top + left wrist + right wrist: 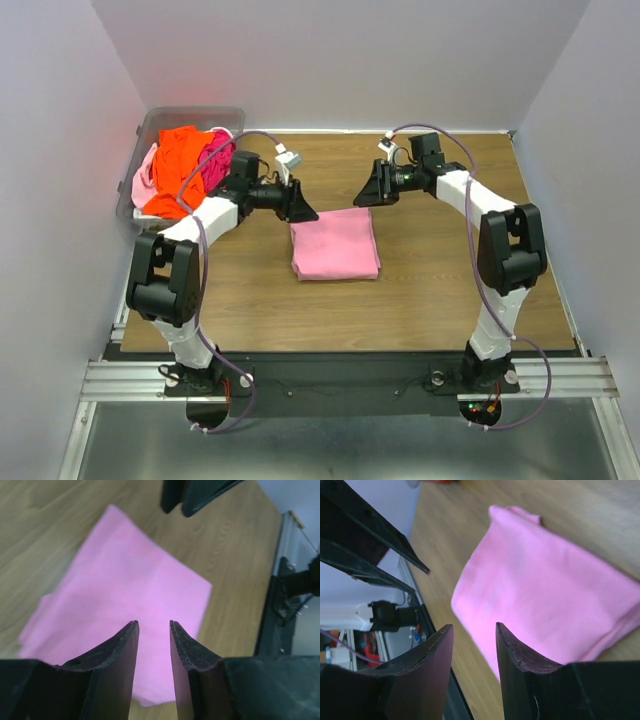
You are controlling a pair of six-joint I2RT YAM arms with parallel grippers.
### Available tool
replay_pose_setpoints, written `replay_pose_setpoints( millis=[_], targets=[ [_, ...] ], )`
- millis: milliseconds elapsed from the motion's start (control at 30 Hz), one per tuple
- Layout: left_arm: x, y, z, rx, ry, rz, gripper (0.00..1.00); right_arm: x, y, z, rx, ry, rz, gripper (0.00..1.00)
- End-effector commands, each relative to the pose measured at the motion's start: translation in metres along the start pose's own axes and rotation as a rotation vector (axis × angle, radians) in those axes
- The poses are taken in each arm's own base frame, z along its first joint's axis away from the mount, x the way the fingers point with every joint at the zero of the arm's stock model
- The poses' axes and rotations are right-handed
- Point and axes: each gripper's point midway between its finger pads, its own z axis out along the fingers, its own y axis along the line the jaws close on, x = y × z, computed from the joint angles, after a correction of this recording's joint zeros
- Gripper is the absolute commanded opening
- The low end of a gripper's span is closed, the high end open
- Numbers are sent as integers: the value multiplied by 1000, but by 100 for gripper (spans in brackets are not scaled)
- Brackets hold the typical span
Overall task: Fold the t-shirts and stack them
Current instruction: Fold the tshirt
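Both pairs of jaws stand parted by a narrow gap with nothing between them; the left gripper (pixel 303 212) and the right gripper (pixel 362 195) hang tip to tip above the far edge of the work, apart from each other and clear of the cloth.

Largest first: one wooden table (pixel 450 290) carries everything; one clear bin (pixel 150 125) sits at its far left corner, well apart from the right arm and just beside the left arm's elbow; in it lies a heap showing three colours, an orange shirt (pixel 180 160) on top, a hot pink shirt (pixel 218 160) to its right, a pale pink shirt (pixel 147 175) against the left wall inside; whether more lie beneath I cannot tell.

One folded light pink shirt (pixel 335 246) lies flat mid-table, just nearward of both grippers and between them, nearly square, so no long axis matters.

Judged from this, the next move is to the far edge of the folded shirt, with both arms.
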Motion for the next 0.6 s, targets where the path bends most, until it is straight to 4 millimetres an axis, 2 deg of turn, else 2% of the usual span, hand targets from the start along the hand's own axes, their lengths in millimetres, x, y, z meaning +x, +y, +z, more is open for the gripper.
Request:
replay_pose_setpoints(
  millis=[0,33,100,167,233,333,367,400,467,500,567],
  targets=[
    [38,-23,22,95,50,-122,40,41,8,16,-58,90,57,45],
    [51,-19,25,89,66,-161,39,58,0,21,-61,122,89,45],
    [71,-3,32,70,97,-218,38,75,-14,28,-46,154,116,44],
    [88,16,30,24,115,-257,38,92,-40,35,-8,183,140,43],
    [108,39,27,-26,137,-302,38,102,-60,36,26,196,148,43],
    [134,60,21,-92,189,-367,38,110,-83,33,83,196,147,42],
    [138,63,19,-97,205,-352,38,109,-84,32,86,192,146,41],
    [137,65,18,-90,209,-336,38,107,-81,30,86,188,139,40],
    [123,47,12,-20,202,-291,37,99,-60,24,40,181,135,40],
    [106,29,4,24,182,-203,37,86,-36,16,17,152,92,40],
    [92,5,-4,61,173,-140,38,76,-3,8,-27,132,63,41]
  ],
)
